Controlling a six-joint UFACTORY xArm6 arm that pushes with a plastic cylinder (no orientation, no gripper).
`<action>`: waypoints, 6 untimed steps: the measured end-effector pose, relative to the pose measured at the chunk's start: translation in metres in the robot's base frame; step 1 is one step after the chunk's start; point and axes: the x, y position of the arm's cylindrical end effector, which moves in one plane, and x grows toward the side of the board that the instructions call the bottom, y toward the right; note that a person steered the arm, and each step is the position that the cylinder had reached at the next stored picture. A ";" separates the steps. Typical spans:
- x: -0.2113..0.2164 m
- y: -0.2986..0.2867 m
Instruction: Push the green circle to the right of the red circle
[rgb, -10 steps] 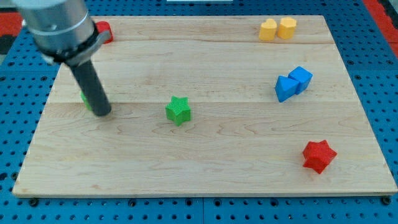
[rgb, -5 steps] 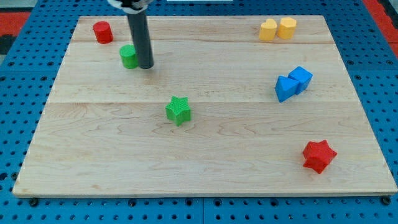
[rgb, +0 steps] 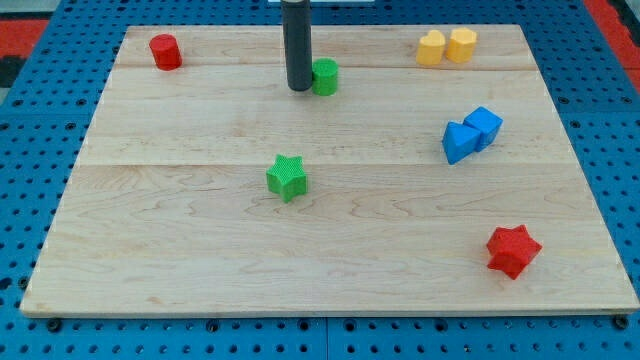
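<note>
Camera view: wooden board (rgb: 200, 250) on a blue pegboard surface (rgb: 30, 200). My tip (rgb: 299, 88) sits on the board near the view's top, just left of centre, with the dark rod (rgb: 296, 40) running straight up out of the frame. No jaws on this rig, only the rod, so nothing is gripped. My tip is at the view's left side of the green circle (rgb: 325, 76), touching it or nearly so; can't tell for sure.

Green circle stands upright in the upper middle of the board. Red circle (rgb: 165, 51) is near the top-left corner, well apart from the green one and a bit higher in the view. So the green circle lies to the view's right of the red circle, with open board between them.

Green star (rgb: 287, 177) sits near the middle of the board, below my tip and well apart from it.

Two yellow blocks (rgb: 447, 46) sit side by side, touching, near the top-right; exact shape hard to make out, roughly rounded or many-sided.

Two blue blocks (rgb: 471, 134) are on the right side, touching each other, one slightly higher and further right. Shapes look blocky, can't tell more.

Red star (rgb: 513, 250) is near the bottom-right corner, well apart from everything else.
</note>
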 end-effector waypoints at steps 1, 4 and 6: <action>0.029 0.022; -0.056 0.041; -0.021 0.021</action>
